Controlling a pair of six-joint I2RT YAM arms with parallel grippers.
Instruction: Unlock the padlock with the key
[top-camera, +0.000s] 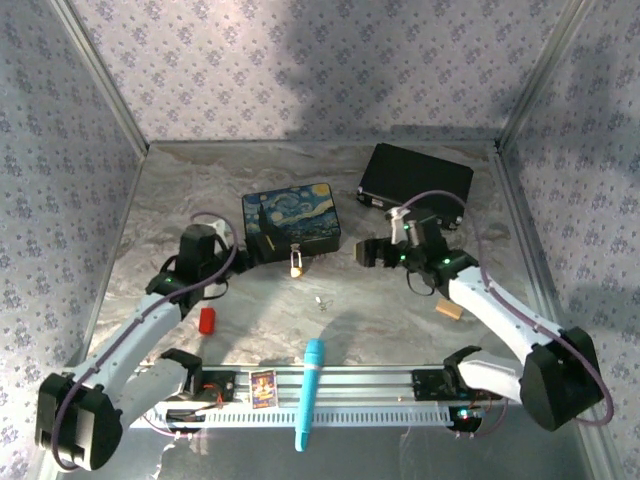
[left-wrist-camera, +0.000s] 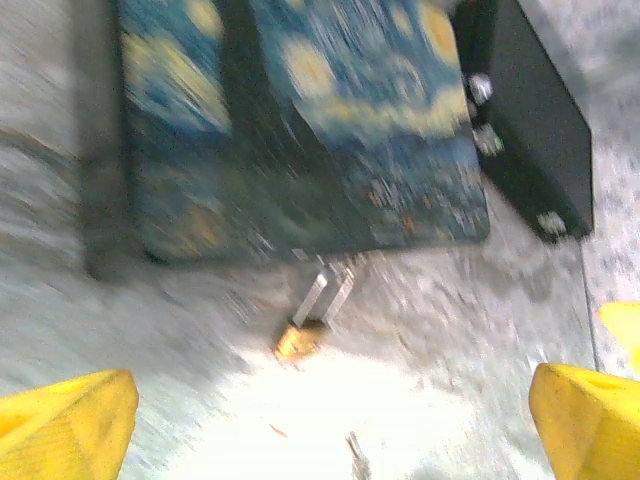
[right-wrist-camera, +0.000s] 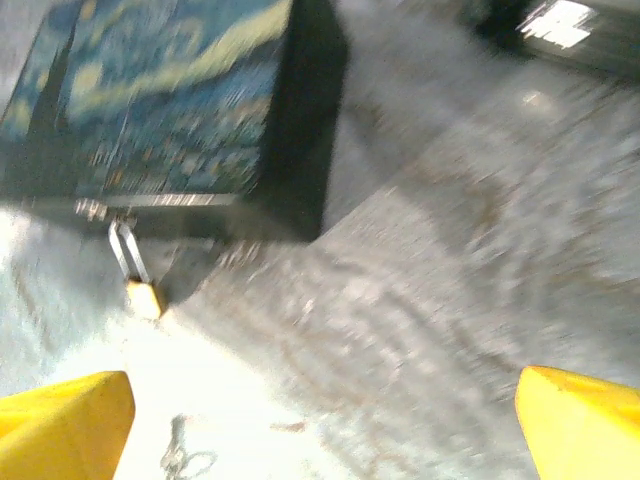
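Brass padlock (top-camera: 297, 268) at front of tin (top-camera: 290, 215), key (top-camera: 321, 301) nearby

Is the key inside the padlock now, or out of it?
Out. The key lies bare on the table, apart from the padlock, which sits at the front edge of the painted tin.

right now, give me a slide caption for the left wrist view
Open left gripper faces the padlock at the tin's front edge, the key loose on the table nearby.

We saw the left arm (top-camera: 130, 335) and right arm (top-camera: 500, 305) clad in pale bluish-white shells with black joint housings, and a purplish cable looped along each. Small green lights glowed behind the right wrist. The fingertips (left-wrist-camera: 65, 425) were yellow wedges.
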